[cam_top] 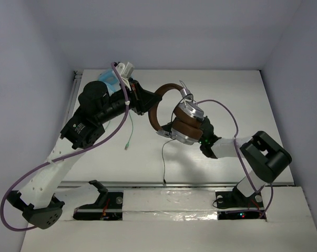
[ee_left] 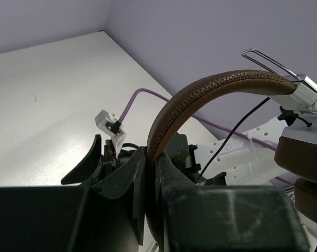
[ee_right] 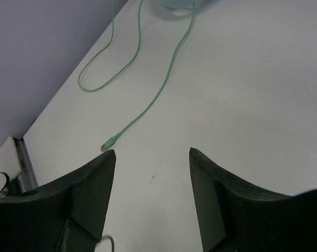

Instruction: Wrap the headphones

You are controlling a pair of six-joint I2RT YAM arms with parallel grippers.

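Note:
The headphones [cam_top: 175, 112] have a brown headband [ee_left: 200, 94] and silver earcups with brown pads [cam_top: 188, 125]. They are held up above the table. My left gripper [cam_top: 146, 103] is shut on the headband, which runs up from between the jaws in the left wrist view [ee_left: 152, 157]. The thin black cable [cam_top: 163, 163] hangs from the earcups down to the table's near edge; it also shows in the left wrist view [ee_left: 247, 118]. My right gripper [cam_top: 204, 140] is right beside and below the earcups. In its wrist view [ee_right: 152, 152] it is open and empty over bare table.
A light blue headset [cam_top: 109, 82] lies at the back left behind my left arm. Its pale green cable [cam_top: 130, 126] trails toward the table's middle and ends in a plug [ee_right: 109, 142]. A metal rail [cam_top: 174, 185] runs along the near edge.

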